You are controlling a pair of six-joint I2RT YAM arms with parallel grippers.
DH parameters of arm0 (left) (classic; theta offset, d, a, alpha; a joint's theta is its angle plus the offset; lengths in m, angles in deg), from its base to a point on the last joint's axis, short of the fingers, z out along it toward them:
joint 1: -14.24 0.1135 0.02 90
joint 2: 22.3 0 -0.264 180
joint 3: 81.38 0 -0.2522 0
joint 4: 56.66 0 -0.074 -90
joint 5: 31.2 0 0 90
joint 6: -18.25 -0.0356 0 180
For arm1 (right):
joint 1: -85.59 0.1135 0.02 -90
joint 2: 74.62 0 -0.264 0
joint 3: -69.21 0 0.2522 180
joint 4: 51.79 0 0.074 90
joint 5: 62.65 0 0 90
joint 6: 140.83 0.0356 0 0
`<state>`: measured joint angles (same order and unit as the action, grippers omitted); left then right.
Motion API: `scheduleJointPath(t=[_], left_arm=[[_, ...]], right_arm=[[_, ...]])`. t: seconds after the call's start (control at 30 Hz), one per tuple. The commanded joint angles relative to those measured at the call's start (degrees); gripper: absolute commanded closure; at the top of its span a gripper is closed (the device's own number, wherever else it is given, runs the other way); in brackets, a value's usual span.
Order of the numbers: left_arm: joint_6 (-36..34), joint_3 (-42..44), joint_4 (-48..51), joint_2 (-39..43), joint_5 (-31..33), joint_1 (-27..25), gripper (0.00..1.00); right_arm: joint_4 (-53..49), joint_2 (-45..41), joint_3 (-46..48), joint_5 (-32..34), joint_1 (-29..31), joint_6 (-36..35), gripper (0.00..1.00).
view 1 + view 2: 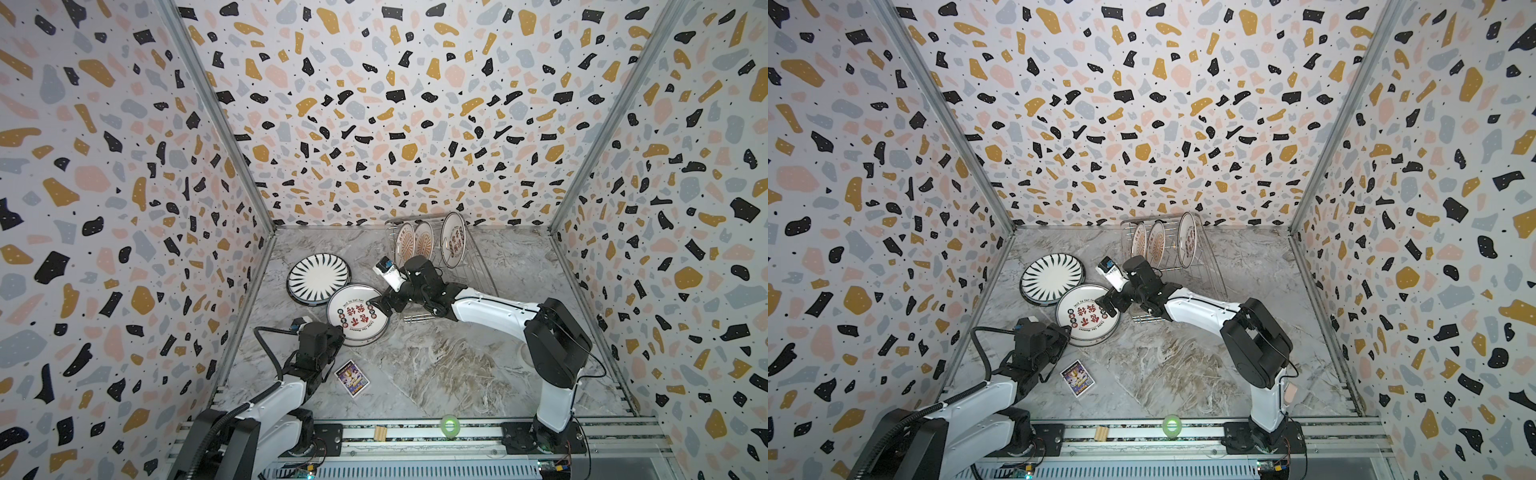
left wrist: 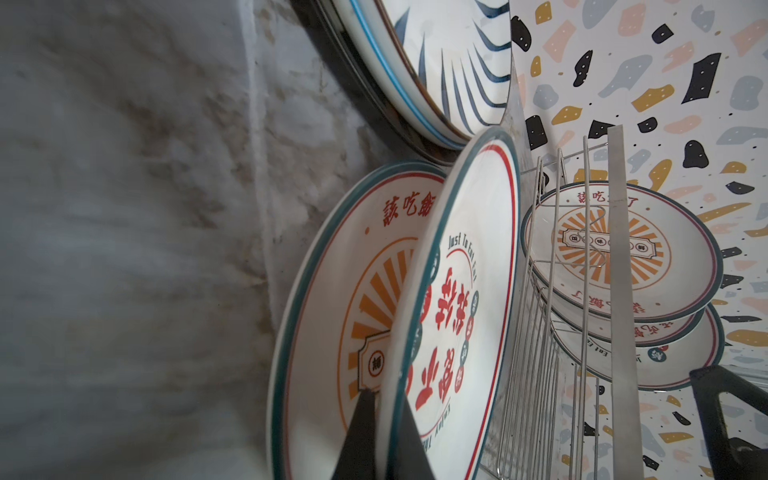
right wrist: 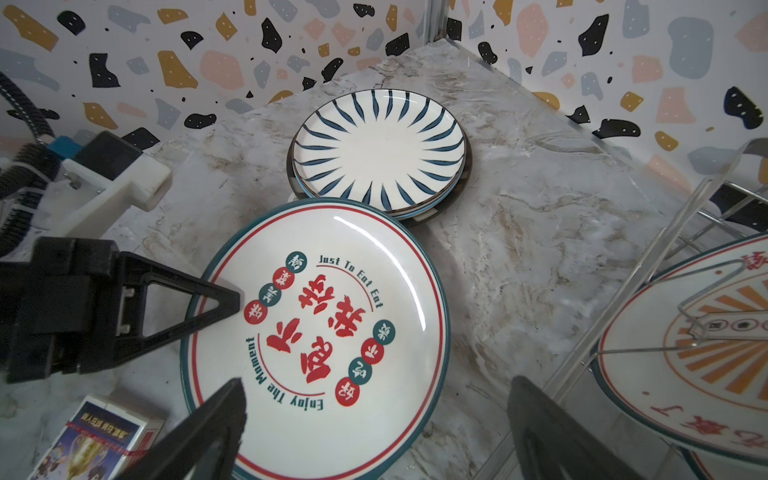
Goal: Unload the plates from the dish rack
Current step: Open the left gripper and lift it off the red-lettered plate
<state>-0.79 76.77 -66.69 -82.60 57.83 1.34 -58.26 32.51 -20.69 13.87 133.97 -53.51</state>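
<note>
Three plates stand upright in the dish rack at upper centre in both top views; the right arm hides the rack's near end. Left of centre, a red-lettered plate lies just beside a striped plate on the surface.

Left wrist view: the left end effector is clenched on the red-lettered plate's rim, with a sunburst plate half hidden behind.

Right wrist view: the right end effector hangs released over that plate, its fingers cut off by the frame edge.
</note>
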Motion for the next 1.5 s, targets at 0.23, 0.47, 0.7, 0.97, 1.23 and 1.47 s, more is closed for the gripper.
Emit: scheduleJointPath(t=[0.23, 0.47, 0.7, 0.97, 1.23, 1.47], left_arm=[[-0.84, 0.15, -1.71, 0.50, 2.11, 0.25, 0.85], [-1.41, 0.10, -0.34, 0.78, 3.41, 0.25, 0.79], [-3.84, 0.51, 2.09, 4.04, 6.16, 0.25, 0.66], [-7.71, -0.25, 5.65, 8.90, 9.14, 0.25, 0.62], [-10.00, 0.96, 1.37, 7.66, 5.90, 0.25, 0.56], [-12.15, 0.21, 3.74, 7.94, 7.31, 0.20, 0.36]], right_arm=[[-1.14, 0.07, -2.63, 2.34, 0.75, -1.09, 0.01], [-1.14, -0.02, -2.35, 3.79, 0.75, -1.33, 0.01], [-1.38, -0.26, -2.48, 4.12, 0.75, -1.43, 0.01], [-1.23, -0.81, -2.30, 4.07, 0.84, -1.51, 0.01], [-1.16, -1.58, -1.83, 4.60, 0.81, -1.51, 0.01], [-1.13, -2.12, -1.56, 5.10, 0.80, -1.48, 0.01]])
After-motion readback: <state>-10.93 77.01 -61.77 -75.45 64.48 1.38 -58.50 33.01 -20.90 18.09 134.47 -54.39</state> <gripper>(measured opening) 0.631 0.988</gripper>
